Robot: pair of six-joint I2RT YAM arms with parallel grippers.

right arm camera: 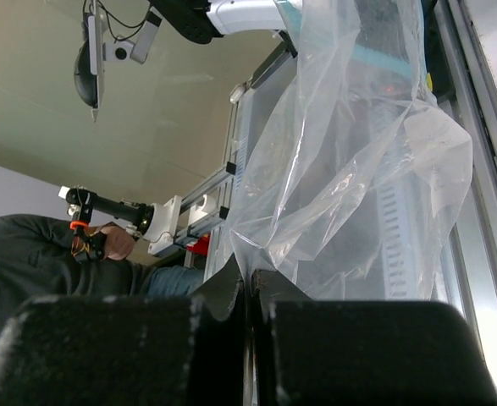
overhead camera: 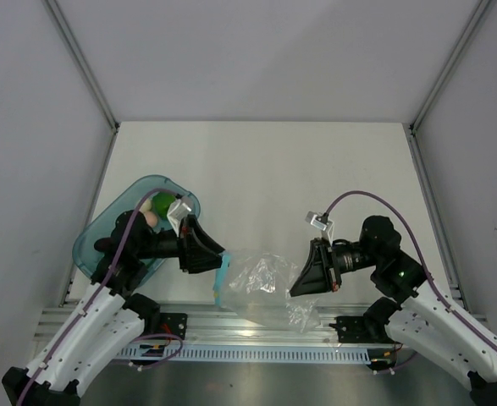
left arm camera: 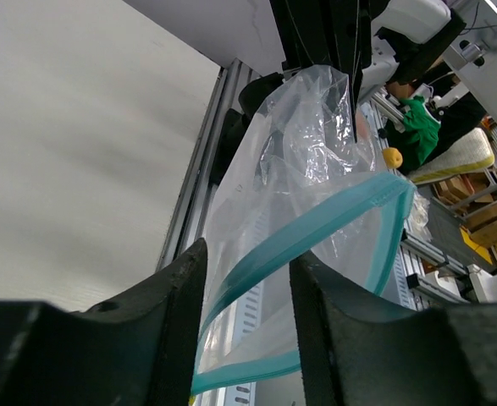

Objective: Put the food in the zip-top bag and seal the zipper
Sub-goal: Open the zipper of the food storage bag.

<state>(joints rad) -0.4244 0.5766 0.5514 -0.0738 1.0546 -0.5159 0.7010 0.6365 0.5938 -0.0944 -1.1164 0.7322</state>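
The clear zip-top bag (overhead camera: 265,283) hangs stretched between my two grippers over the table's near edge. Its teal zipper (overhead camera: 223,277) is at the left end, and the mouth gapes open in the left wrist view (left arm camera: 333,216). My left gripper (overhead camera: 217,256) is open, and the zipper strip runs through the gap between its fingers (left arm camera: 180,321) without being clamped. My right gripper (overhead camera: 297,279) is shut on the bag's crinkled right end (right arm camera: 358,169). The food, a green piece (overhead camera: 162,203), a pink one (overhead camera: 150,219) and a cream one, lies in the blue tray behind my left arm, partly hidden. The bag looks empty.
The translucent blue oval tray (overhead camera: 104,233) sits at the left, under my left arm. A slotted aluminium rail (overhead camera: 256,334) runs along the near edge below the bag. Grey enclosure walls stand on both sides and at the back.
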